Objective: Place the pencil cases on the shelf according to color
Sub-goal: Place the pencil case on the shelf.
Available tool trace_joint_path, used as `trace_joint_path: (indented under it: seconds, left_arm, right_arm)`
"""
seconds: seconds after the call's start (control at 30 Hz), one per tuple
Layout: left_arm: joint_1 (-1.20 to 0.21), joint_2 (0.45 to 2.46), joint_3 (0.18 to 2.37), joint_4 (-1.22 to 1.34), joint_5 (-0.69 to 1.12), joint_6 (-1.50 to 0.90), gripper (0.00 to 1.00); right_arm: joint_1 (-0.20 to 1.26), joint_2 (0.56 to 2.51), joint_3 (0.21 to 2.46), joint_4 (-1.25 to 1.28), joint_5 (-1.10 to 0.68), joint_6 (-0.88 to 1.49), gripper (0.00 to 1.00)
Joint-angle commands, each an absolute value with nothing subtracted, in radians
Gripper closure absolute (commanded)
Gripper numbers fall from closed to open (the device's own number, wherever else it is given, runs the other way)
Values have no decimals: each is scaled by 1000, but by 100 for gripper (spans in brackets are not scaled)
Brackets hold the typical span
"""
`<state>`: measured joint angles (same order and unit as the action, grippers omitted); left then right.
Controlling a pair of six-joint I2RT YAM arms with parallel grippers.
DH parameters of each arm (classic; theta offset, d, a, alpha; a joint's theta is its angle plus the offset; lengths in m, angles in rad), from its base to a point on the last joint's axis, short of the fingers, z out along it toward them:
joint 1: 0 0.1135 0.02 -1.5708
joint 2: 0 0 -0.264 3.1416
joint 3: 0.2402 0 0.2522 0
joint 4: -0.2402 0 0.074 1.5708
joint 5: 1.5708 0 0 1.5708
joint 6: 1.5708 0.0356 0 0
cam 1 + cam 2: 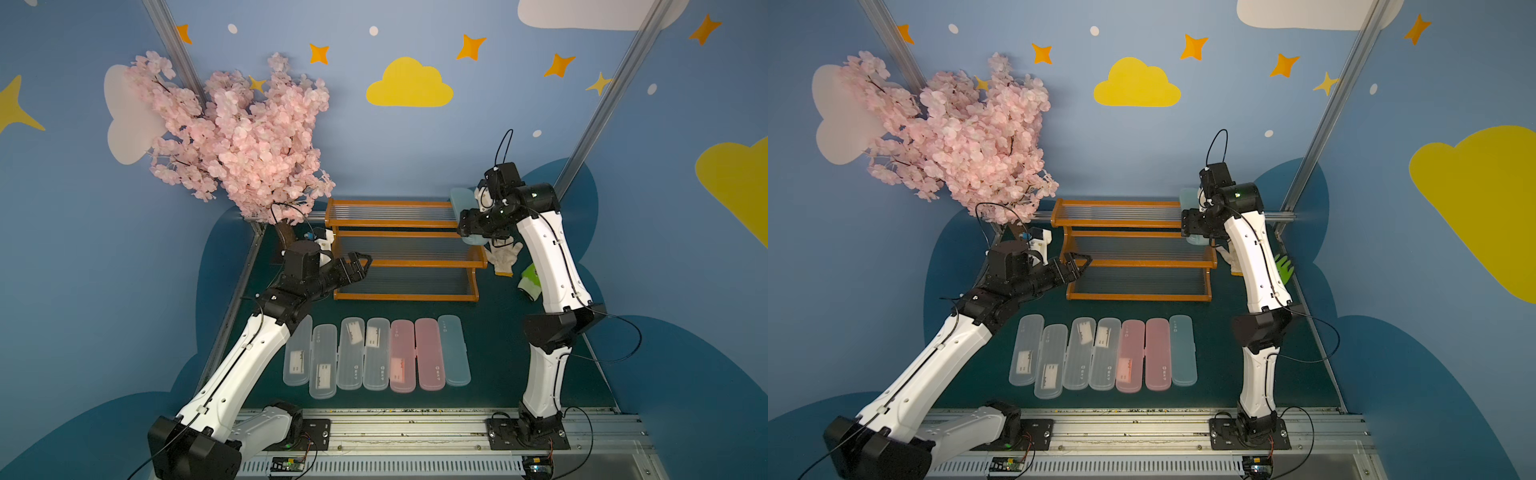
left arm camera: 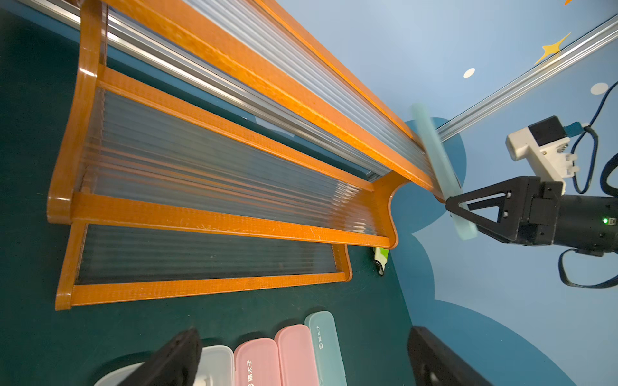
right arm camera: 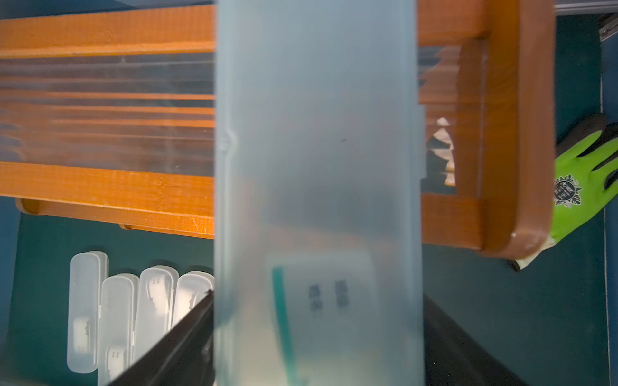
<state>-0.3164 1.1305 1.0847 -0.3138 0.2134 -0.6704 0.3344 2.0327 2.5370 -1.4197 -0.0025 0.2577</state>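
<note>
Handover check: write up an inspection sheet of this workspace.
Surface: dark green mat.
Job's things: shelf, lower tiers bare; seven pencil cases in a row before it: four clear, two pink, one blue; second blue case at top tier's right end.
Clutter: white glove, green glove beside the shelf.
Grippers: left end effector open, empty; right end effector has second blue case between its jaws, grip unclear.
Cables: black loops off both arms.
Surroundings: blossom tree, blue painted walls.

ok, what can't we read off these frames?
Whether the right fingers clamp the pale blue pencil case: own wrist covers them in both top views, wrist views blur.
Its label text: blurred, right wrist view.
Far end of leftmost clear pencil case: under left arm in a top view.
</note>
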Motion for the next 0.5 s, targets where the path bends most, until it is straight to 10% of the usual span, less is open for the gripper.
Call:
trace_joint_path:
  seconds: [0.0, 0.47]
  left_arm:
    - [-319, 1133, 1091, -327, 227, -664, 0]
    - [-319, 1107, 1069, -363, 190, -633, 0]
  right_arm:
    - [330, 2036, 2573, -1430, -11, 271, 15]
    - [334, 1892, 2556, -1302, -5, 283, 10]
